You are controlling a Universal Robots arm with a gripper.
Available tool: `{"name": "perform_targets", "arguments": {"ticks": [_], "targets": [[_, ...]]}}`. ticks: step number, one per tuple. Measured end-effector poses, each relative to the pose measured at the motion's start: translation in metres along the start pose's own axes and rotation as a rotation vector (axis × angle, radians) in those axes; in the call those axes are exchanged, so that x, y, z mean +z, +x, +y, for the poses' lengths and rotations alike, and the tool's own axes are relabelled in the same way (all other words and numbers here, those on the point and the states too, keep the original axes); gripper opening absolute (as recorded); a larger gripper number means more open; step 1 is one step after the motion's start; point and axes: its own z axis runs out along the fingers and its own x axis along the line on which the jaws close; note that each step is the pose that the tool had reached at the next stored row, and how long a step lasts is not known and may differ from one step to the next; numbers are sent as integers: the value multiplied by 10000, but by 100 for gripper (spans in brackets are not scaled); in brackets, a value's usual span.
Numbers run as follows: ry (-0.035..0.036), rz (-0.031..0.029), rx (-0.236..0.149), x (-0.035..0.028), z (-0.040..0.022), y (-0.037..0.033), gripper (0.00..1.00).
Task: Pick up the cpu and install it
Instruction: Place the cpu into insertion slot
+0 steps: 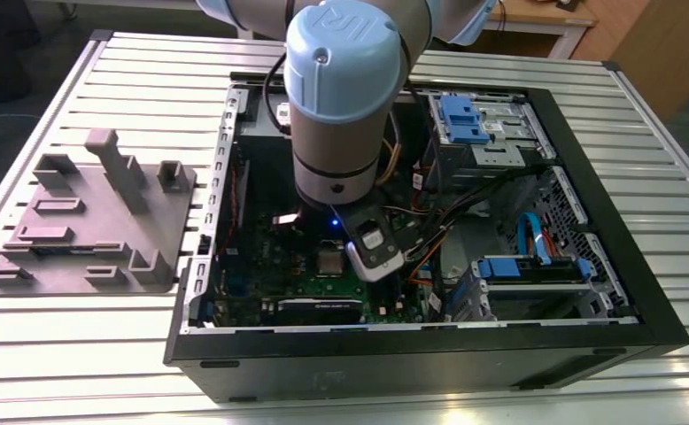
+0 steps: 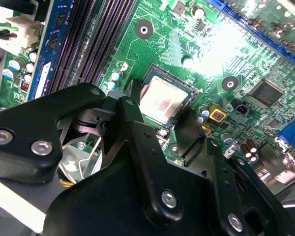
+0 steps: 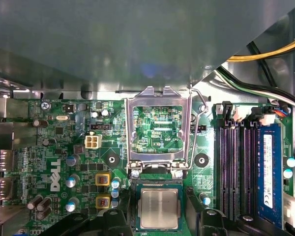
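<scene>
Installation judged nearly done: the cpu (image 3: 159, 209) lies flat in its socket (image 3: 135, 204) on the green board (image 3: 39, 152), the gripper (image 2: 160, 103) spread, fingers just beside it without pinching, while the load frame (image 3: 130, 132) stands raised, not yet latched.

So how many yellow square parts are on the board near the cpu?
2 yellow parts, both beside the cpu in the first wrist view: one nearer the white connector, the other further from it. More may be hidden.
</scene>
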Motion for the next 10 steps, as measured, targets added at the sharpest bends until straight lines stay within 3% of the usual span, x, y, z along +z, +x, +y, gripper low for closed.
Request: {"name": "perform_targets", "arguments": {"ticks": [10], "targets": [[-2, -2, 0, -2, 0, 0, 55]]}}
